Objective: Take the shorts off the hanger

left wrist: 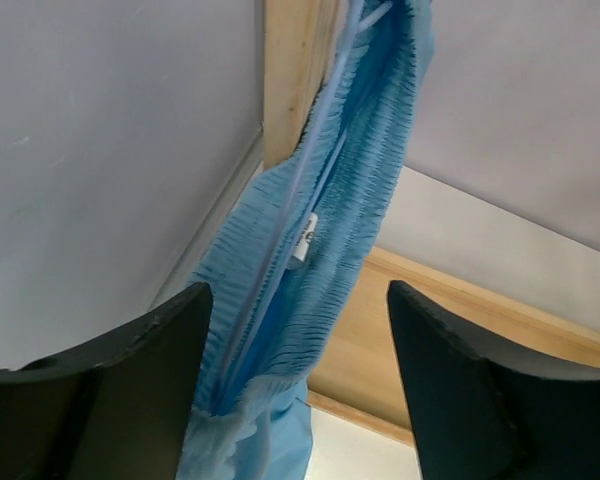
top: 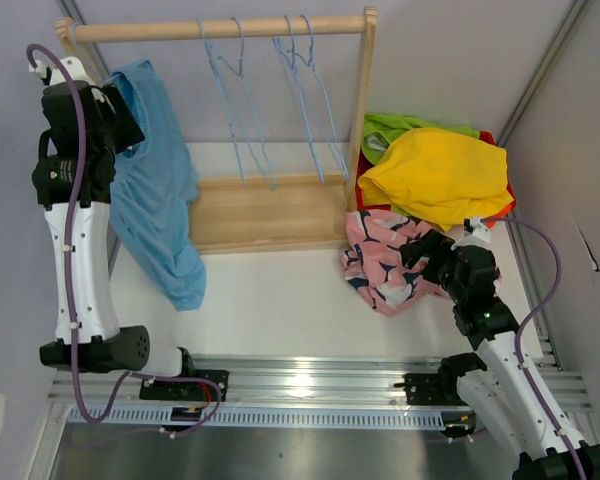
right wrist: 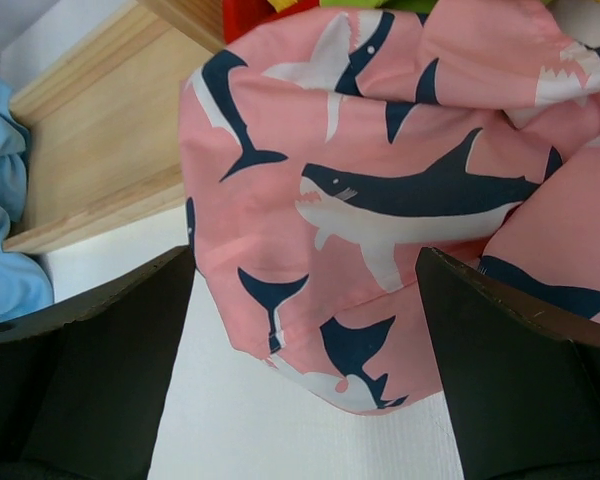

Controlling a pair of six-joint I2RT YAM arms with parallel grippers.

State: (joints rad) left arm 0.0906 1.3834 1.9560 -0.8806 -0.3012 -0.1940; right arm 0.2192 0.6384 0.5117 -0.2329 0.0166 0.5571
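The light blue shorts (top: 158,190) hang at the left end of the wooden rack, still on a pale blue hanger (left wrist: 310,180) that runs through their gathered waistband (left wrist: 325,250). My left gripper (top: 120,118) is open, raised beside the waistband, with the fabric between its jaws in the left wrist view. The pink shorts with navy shark print (top: 385,262) lie on the table at the right and fill the right wrist view (right wrist: 380,180). My right gripper (top: 425,255) is open just over their near edge. Yellow shorts (top: 440,175) lie over lime green shorts (top: 400,128); an orange pair (top: 502,205) only peeks out at the edge.
The wooden rack has a top rod (top: 220,28), a right post (top: 363,110) and a base board (top: 265,212). Several empty pale blue hangers (top: 280,90) hang from the rod. Grey walls close in on the left and right; a metal rail (top: 310,385) runs along the near edge.
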